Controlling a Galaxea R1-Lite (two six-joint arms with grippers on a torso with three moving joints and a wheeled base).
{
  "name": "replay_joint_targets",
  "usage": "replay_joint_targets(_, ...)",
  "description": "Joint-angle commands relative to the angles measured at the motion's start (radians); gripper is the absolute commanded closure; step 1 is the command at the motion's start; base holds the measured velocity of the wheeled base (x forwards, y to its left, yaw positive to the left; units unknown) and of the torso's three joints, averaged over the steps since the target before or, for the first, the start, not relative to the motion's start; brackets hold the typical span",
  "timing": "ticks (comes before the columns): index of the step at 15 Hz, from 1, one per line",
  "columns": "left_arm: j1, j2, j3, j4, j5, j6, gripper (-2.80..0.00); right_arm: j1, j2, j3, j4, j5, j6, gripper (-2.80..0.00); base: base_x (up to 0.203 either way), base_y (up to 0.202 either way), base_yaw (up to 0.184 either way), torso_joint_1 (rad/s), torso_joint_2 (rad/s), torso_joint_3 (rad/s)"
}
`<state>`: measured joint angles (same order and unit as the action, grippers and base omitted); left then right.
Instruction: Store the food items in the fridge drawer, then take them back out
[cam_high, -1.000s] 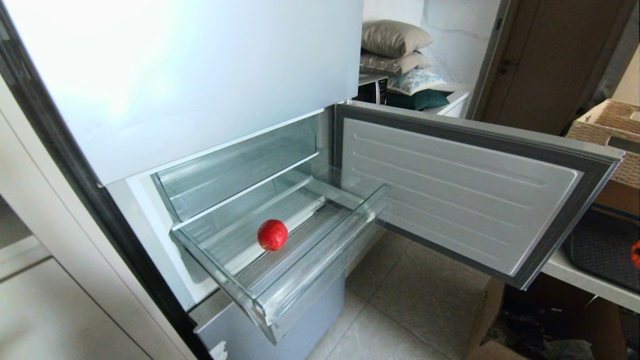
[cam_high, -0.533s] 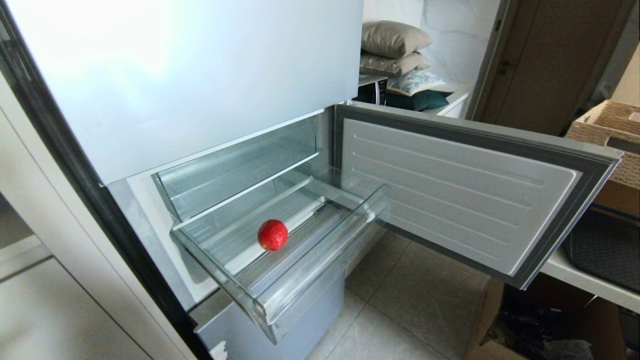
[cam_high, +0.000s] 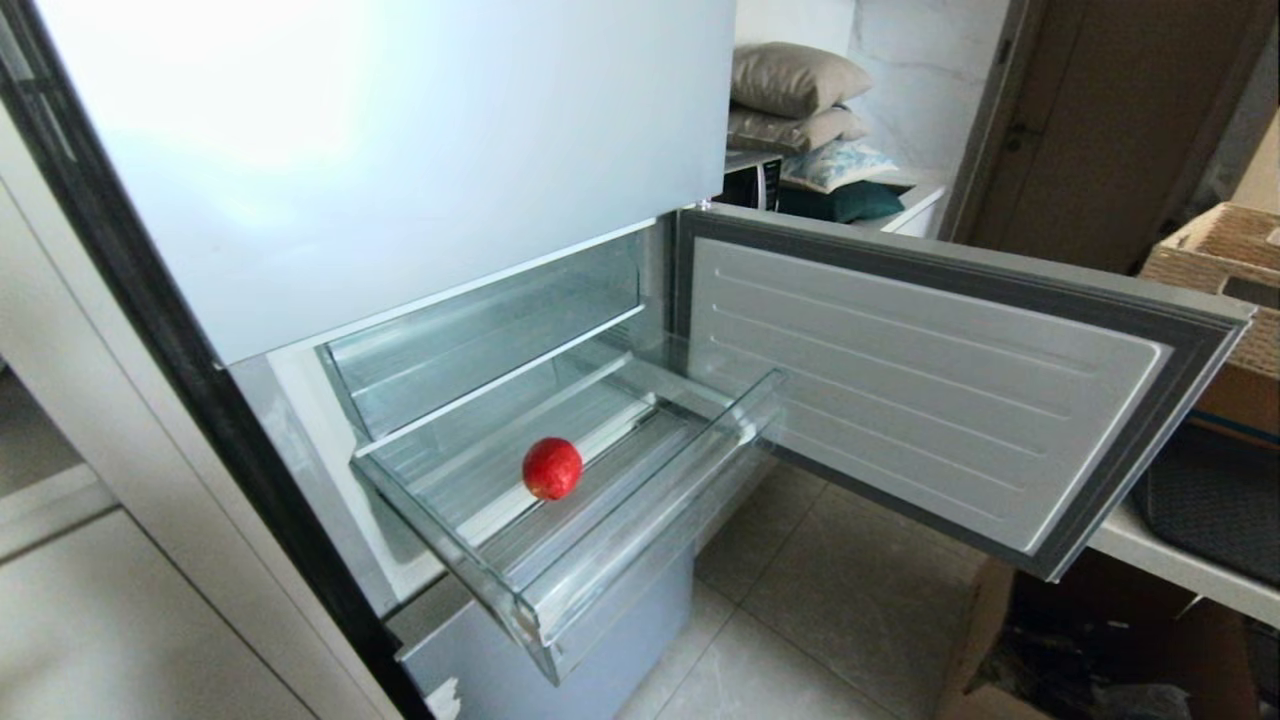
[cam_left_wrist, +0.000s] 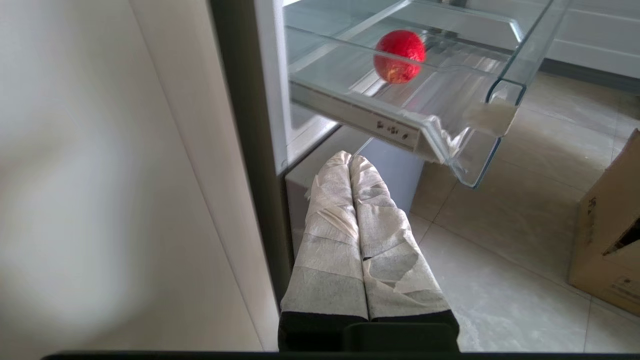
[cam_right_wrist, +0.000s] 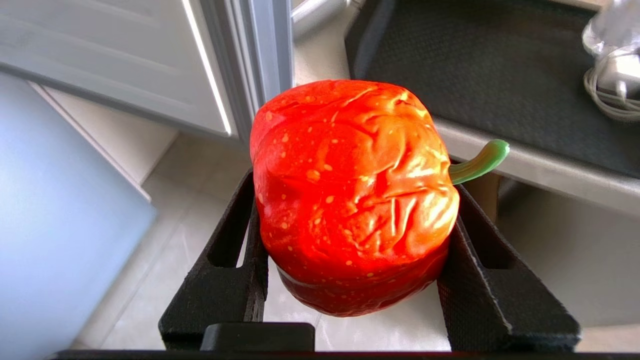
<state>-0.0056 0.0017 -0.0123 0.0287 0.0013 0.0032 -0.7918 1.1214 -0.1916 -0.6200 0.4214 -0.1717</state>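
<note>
Now the second piece is up and riding in my right claw

Biggest thing first: the fridge (cam_high: 380, 150) fills the left of my head view, its lower door (cam_high: 930, 390) swung wide open to the right, and the whole picture has slid a touch since a second ago, so that is my camera shifting, not the furniture. The fridge drawer (cam_high: 640, 520) stands pulled out toward me, clear plastic, ribbed floor showing. One of the food items, the deeper red fruit (cam_high: 551, 468), sits on that floor, left of centre, exactly where it sat a second back.

What has changed: a red speck that showed at the far right edge, by the dark mat (cam_high: 1200, 510) on the white shelf (cam_high: 1150, 555), is gone from the head view. My right wrist view explains it, I reckon: the right gripper (cam_right_wrist: 350, 280) is clamped on the orange-red fruit (cam_right_wrist: 350, 195), a black finger pressed to each flank, green stem poking out sideways, floor tiles below it. So it is held clear of the mat.

Left gripper (cam_left_wrist: 350, 162) sits parked low beside the fridge, its taped fingers (cam_left_wrist: 330, 220) pressed together, gripping nothing.

My read: one stored, one in transit. Next comes the carry leftward over the drawer's front lip.
</note>
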Motion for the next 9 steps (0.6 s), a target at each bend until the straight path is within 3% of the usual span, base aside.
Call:
replay_joint_targets(1,0.001,0.000,0.000,0.000,0.000,0.000,0.00,0.013,-0.015,0.008,-0.003,0.004,-0.002,0.00,0.004,-0.007,0.108,0.001,0.00,0.005)
replay_joint_targets(9,0.001,0.000,0.000,0.000,0.000,0.000,0.00,0.043,-0.011,-0.006,0.038,0.004,0.001,0.00,0.001,-0.007,0.172,0.003,0.00,0.002)
